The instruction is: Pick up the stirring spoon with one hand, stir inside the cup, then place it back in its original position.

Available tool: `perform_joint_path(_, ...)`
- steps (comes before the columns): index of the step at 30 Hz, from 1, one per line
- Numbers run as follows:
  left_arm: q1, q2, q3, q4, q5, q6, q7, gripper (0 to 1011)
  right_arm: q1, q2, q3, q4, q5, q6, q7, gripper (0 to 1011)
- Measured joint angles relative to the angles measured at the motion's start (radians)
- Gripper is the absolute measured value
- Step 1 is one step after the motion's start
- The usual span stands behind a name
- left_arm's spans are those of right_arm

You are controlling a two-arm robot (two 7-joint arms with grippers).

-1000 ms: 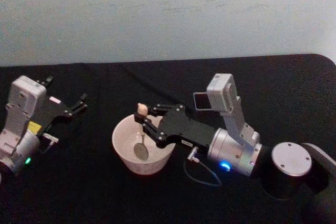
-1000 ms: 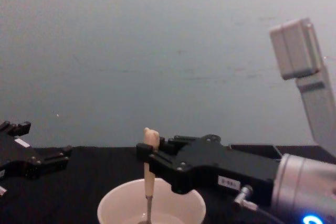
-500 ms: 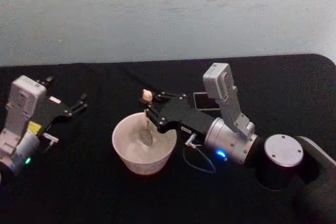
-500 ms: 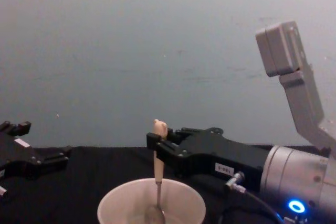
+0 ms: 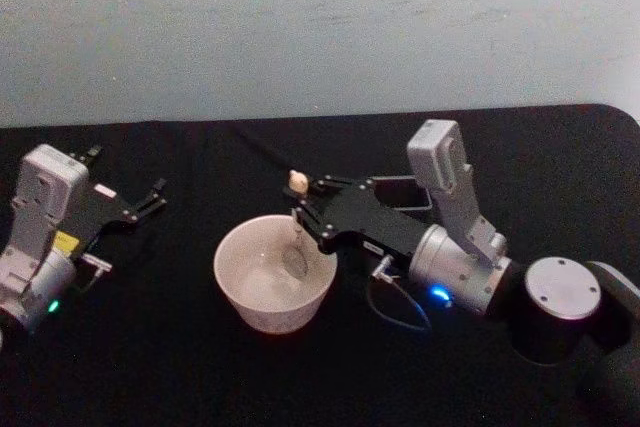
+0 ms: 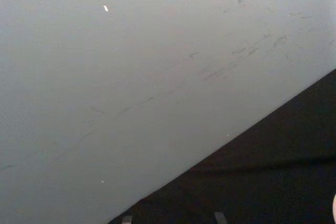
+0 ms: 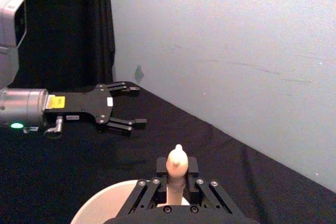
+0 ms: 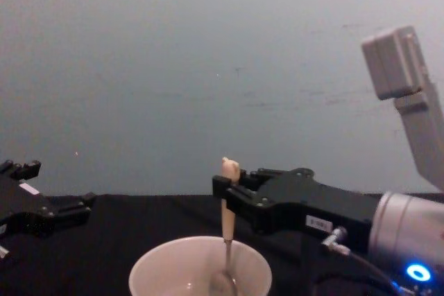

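Note:
My right gripper (image 5: 301,209) is shut on the beige handle of the stirring spoon (image 5: 296,222), holding it upright. The tiny bear-like head (image 7: 177,162) sticks up above the fingers. The spoon's metal bowl (image 8: 223,282) hangs inside the cream-white cup (image 5: 232,272), toward the cup's right side. In the chest view the right gripper (image 8: 226,195) hovers just above the cup's rim (image 8: 156,260). The dark grey square holder (image 5: 398,181) stands behind the right arm. My left gripper (image 5: 128,172) rests open at the far left, well away from the cup.
A black cloth (image 5: 180,367) covers the table, and a pale wall (image 5: 320,27) rises behind its far edge. A thin cable (image 5: 395,312) loops off the right wrist, just right of the cup. The left gripper (image 7: 140,106) lies open beyond the cup.
The right gripper has carried the spoon from the cup's left-centre to its right side, with the spoon's bowl staying inside the cup. The left arm has not moved.

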Motion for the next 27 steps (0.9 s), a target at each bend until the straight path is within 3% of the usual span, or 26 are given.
perform_joint_path(9, 0.000, 0.000, 0.000, 0.000, 0.000, 0.000, 0.000, 1001, -0.043, 0.048, 0.007, -0.070, 0.028, 0.020, 0.032, 212)
perform_joint_path(15, 0.000, 0.000, 0.000, 0.000, 0.000, 0.000, 0.000, 1001, -0.068, 0.067, -0.014, -0.108, 0.047, 0.035, 0.052, 212)
perform_joint_path(20, 0.000, 0.000, 0.000, 0.000, 0.000, 0.000, 0.000, 1001, -0.070, 0.059, -0.029, -0.112, 0.053, 0.042, 0.051, 211)
perform_joint_path(27, 0.000, 0.000, 0.000, 0.000, 0.000, 0.000, 0.000, 1001, -0.047, 0.017, -0.044, -0.084, 0.055, 0.049, 0.029, 211)
